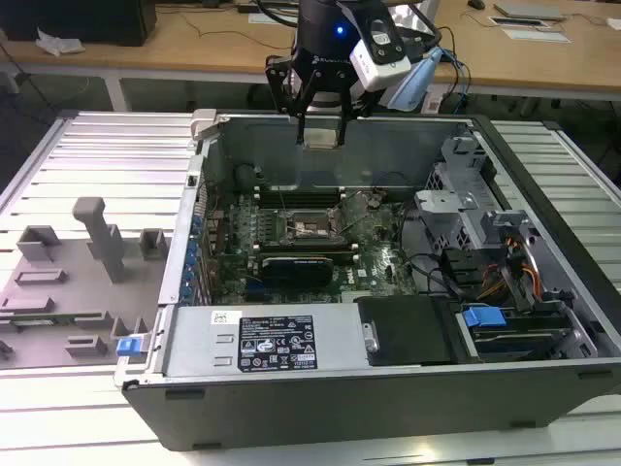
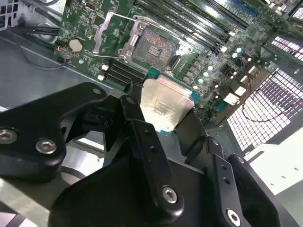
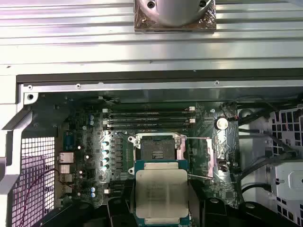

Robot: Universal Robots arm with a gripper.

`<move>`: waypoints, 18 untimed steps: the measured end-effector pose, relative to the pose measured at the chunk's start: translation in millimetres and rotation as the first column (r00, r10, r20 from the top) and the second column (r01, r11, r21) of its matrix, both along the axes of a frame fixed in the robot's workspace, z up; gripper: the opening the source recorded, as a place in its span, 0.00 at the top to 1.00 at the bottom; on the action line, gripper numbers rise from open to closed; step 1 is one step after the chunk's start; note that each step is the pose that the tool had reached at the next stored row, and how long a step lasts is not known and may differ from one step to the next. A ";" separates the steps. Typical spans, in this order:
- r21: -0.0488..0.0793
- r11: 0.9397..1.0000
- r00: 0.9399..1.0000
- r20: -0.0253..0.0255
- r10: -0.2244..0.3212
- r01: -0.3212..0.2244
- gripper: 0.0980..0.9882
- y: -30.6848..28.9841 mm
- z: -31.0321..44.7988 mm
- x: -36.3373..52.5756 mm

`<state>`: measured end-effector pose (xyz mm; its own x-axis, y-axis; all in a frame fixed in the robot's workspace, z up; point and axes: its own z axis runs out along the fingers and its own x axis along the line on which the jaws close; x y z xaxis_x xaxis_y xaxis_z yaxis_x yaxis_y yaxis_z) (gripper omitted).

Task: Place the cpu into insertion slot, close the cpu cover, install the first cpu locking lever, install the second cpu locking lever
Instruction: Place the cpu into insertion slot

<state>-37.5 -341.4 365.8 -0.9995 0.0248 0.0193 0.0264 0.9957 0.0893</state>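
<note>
Black claw (image 2: 163, 111), silvery screws (image 2: 169, 194), possibly blue light (image 1: 338, 30).

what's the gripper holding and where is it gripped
The small flat square cpu with a silvery-grey metal top, clamped at two opposite side edges by the black gripper.

The black label (image 1: 277, 342) on the power supply housing (image 1: 199, 354) carries print too small to read.

You see the cpu (image 3: 162, 196) with a dull, brushed silvery metal top over a teal board edge; the claw (image 1: 321, 126) is matt black. The insertion slot (image 3: 157, 152) looks black with a glinting pin field, the cpu cover (image 2: 102, 32) bare shiny metal, the counter (image 1: 97, 146) ribbed pale metal.
</note>
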 end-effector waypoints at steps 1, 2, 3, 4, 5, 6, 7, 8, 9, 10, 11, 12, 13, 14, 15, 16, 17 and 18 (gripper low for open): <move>0.000 1.000 1.000 0.000 0.000 0.000 0.50 0.0 0.0 0.0; 0.000 1.000 1.000 0.000 0.000 0.000 0.50 0.0 0.0 0.0; 0.000 1.000 1.000 0.000 0.000 0.000 0.50 0.0 0.0 0.0; 0.000 1.000 1.000 0.000 0.000 0.000 0.50 0.0 0.0 0.0; 0.000 1.000 1.000 0.000 0.000 0.000 0.50 0.0 0.0 0.0; -0.001 1.000 1.000 0.000 0.000 0.000 0.50 0.2 -0.3 0.0; -0.001 1.000 1.000 0.000 0.000 0.000 0.50 0.3 -0.9 0.0; -0.001 1.000 1.000 0.000 0.000 0.000 0.50 0.3 -2.0 0.0; -0.001 1.000 1.000 0.001 0.000 0.000 0.50 0.4 -4.4 -0.1; -0.001 1.000 1.000 0.002 0.000 0.000 0.50 0.7 -6.5 -0.1; -0.001 1.000 1.000 0.003 0.000 0.000 0.50 0.8 -8.1 -0.1; -0.001 1.000 1.000 0.004 0.000 0.000 0.50 0.9 -9.6 -0.1; -0.001 1.000 1.000 0.005 0.001 -0.001 0.50 1.1 -12.6 -0.1; -0.001 1.000 1.000 0.005 0.001 -0.001 0.50 1.2 -14.1 -0.2; -0.001 1.000 1.000 0.006 0.001 -0.001 0.50 1.3 -15.6 -0.2; -0.001 1.000 1.000 0.006 0.001 -0.001 0.50 1.4 -18.6 -0.3; -0.001 1.000 1.000 0.007 0.001 -0.001 0.50 1.6 -26.9 -0.5; -0.001 1.000 1.000 0.008 0.001 -0.001 0.50 1.6 -30.5 -0.8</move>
